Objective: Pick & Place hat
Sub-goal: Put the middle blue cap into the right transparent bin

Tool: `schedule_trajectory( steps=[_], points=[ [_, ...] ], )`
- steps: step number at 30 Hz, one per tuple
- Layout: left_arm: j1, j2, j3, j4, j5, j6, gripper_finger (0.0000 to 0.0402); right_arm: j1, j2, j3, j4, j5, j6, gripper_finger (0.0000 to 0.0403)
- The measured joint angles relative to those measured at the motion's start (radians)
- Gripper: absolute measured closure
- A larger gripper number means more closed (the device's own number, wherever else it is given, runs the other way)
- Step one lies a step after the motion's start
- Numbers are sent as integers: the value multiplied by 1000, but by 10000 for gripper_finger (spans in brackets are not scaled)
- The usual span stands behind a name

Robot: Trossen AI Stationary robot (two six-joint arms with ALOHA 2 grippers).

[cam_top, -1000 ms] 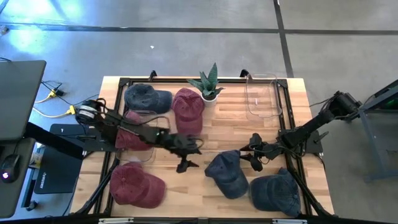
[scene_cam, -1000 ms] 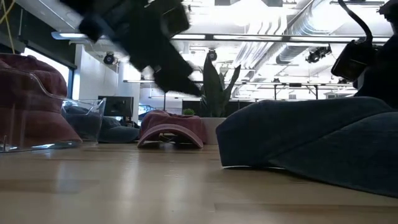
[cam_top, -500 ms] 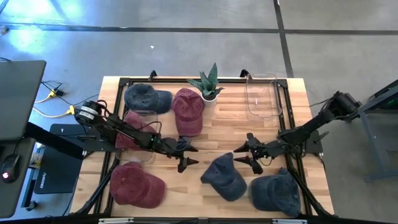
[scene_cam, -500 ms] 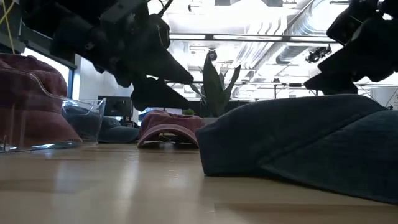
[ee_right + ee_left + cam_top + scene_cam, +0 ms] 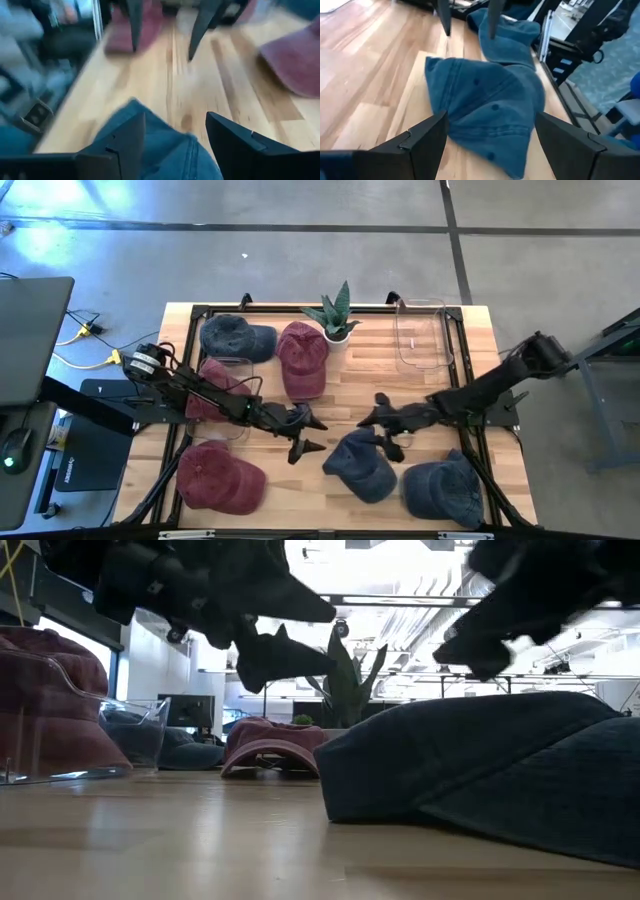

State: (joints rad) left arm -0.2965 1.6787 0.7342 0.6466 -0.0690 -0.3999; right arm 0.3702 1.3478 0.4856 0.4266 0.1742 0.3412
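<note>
Blue hat [image 5: 361,464] lies flat on the tabletop [image 5: 350,395], front centre, held by neither arm. Right gripper [image 5: 385,426] has moved inward over the last second and now hovers above the hat's rear edge, fingers spread wide, empty. Left gripper [image 5: 303,434] sits just beside the hat's left side, fingers also wide apart and empty, barely shifted. The hat slid slightly left as well. Judgement: the right arm is lining up a grasp; pick not yet made.
</note>
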Motion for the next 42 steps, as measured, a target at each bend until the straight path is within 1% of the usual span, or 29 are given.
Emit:
schedule_trajectory(
  steps=[3, 5, 7, 9, 12, 14, 17, 19, 23, 26, 30, 34, 37, 39, 41, 42],
  points=[
    [-1, 0, 9, 7, 12, 0, 110, -71, 92, 171, -279, -63, -34, 177],
    [0, 15, 9, -1, 18, 0, 110, -118, 169, 279, -434, -133, -47, 167],
    [0, 28, 7, -15, 18, -1, 110, -158, 246, 363, -561, -224, -68, 159],
    [-1, 34, 7, -4, 23, -1, 110, -186, 313, 438, -665, -284, -83, 156],
    [-1, 48, 8, -7, 39, -9, 110, -209, 395, 525, -792, -304, -105, 156],
    [-1, 60, 8, -5, 54, -20, 110, -215, 437, 559, -840, -353, -143, 156],
    [1, 62, 7, -12, 83, -24, 110, -214, 466, 579, -843, -493, -181, 156],
    [1, 62, 7, -5, 98, -24, 110, -213, 467, 582, -834, -560, -190, 156],
    [1, 62, 7, 8, 108, -24, 110, -214, 463, 581, -831, -634, -188, 156],
    [1, 62, 7, 9, 108, -24, 110, -209, 463, 581, -837, -638, -186, 162],
    [1, 62, 7, 9, 108, -33, 110, -194, 464, 581, -865, -594, -187, 196],
    [1, 62, 7, 11, 108, -34, 110, -168, 464, 580, -876, -582, -230, 246],
    [1, 61, 8, 16, 107, -34, 110, -153, 465, 579, -888, -581, -260, 297],
    [1, 61, 8, 15, 103, -34, 110, -150, 465, 579, -889, -581, -273, 338],
    [1, 61, 8, 15, 103, -34, 110, -151, 462, 579, -893, -563, -276, 380],
    [1, 61, 8, 15, 103, -33, 110, -151, 457, 579, -900, -543, -283, 391]
  ],
)
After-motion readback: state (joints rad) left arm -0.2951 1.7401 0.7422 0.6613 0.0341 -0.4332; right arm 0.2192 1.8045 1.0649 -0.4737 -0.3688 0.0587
